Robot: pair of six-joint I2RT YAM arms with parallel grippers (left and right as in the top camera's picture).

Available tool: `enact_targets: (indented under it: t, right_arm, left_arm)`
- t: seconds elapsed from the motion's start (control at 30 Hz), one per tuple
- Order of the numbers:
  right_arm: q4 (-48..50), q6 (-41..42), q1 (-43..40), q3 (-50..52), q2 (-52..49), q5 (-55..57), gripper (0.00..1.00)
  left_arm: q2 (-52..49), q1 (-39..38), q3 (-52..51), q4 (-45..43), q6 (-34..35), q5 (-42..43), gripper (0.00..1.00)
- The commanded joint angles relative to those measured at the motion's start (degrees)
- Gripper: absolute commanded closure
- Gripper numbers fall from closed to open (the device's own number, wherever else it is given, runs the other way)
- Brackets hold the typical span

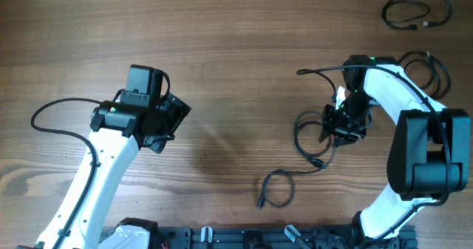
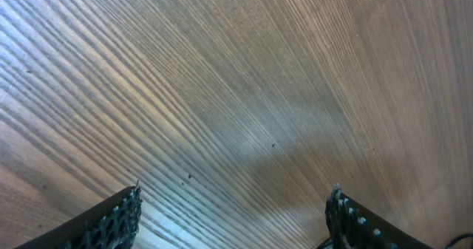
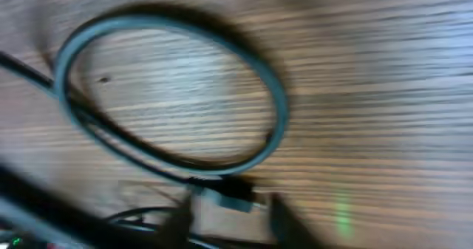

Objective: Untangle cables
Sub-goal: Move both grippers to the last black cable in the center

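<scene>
A tangle of black cables [image 1: 309, 140] lies on the wooden table right of centre. My right gripper [image 1: 344, 125] hangs low over its right side. The right wrist view is blurred. It shows a cable loop [image 3: 170, 94] and a dark plug [image 3: 230, 193] lying between my two spread fingers [image 3: 233, 218]; they are not closed on it. A small cable loop [image 1: 276, 188] joined to the tangle lies nearer the front. My left gripper [image 1: 168, 122] is open and empty over bare wood, as the left wrist view [image 2: 235, 219] shows.
A coiled black cable [image 1: 416, 11] lies at the far right corner. More black cable [image 1: 434, 72] loops beside the right arm. A black lead [image 1: 52, 116] trails left of the left arm. A dark rail [image 1: 251, 238] runs along the front edge.
</scene>
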State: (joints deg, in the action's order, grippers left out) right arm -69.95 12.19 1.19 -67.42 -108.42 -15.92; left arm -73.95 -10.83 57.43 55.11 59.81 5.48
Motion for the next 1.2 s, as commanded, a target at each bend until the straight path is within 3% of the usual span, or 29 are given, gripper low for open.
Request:
enact_targets:
  t: [0.0,0.1,0.17,0.23,0.27,0.37,0.43,0.57,0.77,0.87,0.93,1.03,1.13,1.17]
  right_arm:
    - [0.98,-4.48,0.35,0.11,0.76,-12.24,0.96]
    - [1.99,-12.22,0.35,-1.14,1.36,-29.64,0.96]
    - [2.93,-14.73,0.35,-2.78,2.60,-41.92,0.96]
    - [8.17,-7.76,0.35,-3.67,4.96,-48.41,0.96]
    - [13.99,1.73,0.37,-3.67,7.43,-48.33,0.96]
    - [24.37,16.68,1.55,-3.67,12.96,-45.79,0.96]
    - [28.74,21.40,3.48,-3.67,16.65,-44.50,0.96]
    - [30.25,24.22,6.36,-3.67,21.99,-44.61,0.96]
    - [28.46,22.23,6.36,-3.65,23.15,-53.29,0.96]
    - [28.35,22.36,6.69,-3.61,23.15,-56.78,0.96]
    - [28.41,22.53,7.76,-3.61,23.15,-57.51,0.96]
    - [28.37,22.51,8.50,-3.61,23.15,-57.48,0.96]
    - [28.59,22.49,8.55,-3.61,23.15,-57.46,0.96]
    - [28.59,22.49,8.61,-3.61,23.15,-57.48,0.96]
  left_arm:
    - [-0.33,-0.22,-0.22,0.00,-1.14,1.09,0.18]
    - [-0.33,-0.87,-0.22,-0.17,-1.29,5.46,0.16]
    - [-0.33,-2.47,-0.22,-1.60,-5.33,11.06,0.16]
    - [-0.33,-4.63,-0.22,-2.60,-6.93,16.55,0.16]
    - [-0.33,-6.21,-0.22,-3.15,-6.88,18.99,0.16]
    - [-0.33,-10.16,-0.22,-5.66,-3.91,22.77,0.20]
    - [-0.33,-12.33,-0.22,-6.91,-0.35,22.29,0.21]
    - [-0.33,-13.20,-0.22,-7.78,-0.15,14.78,0.34]
    - [-0.33,-10.54,-0.22,-6.49,0.35,3.54,0.31]
    - [-0.44,-10.64,-0.24,-6.29,-5.64,1.90,0.29]
    - [-0.44,-10.64,-0.24,-6.62,-8.52,0.83,0.20]
    - [-0.44,-10.64,-0.24,-8.13,-14.32,0.98,0.19]
    - [-0.44,-10.69,-0.24,-9.33,-28.41,12.02,0.21]
    - [-0.44,-10.69,-0.24,-9.20,-30.12,12.92,0.19]
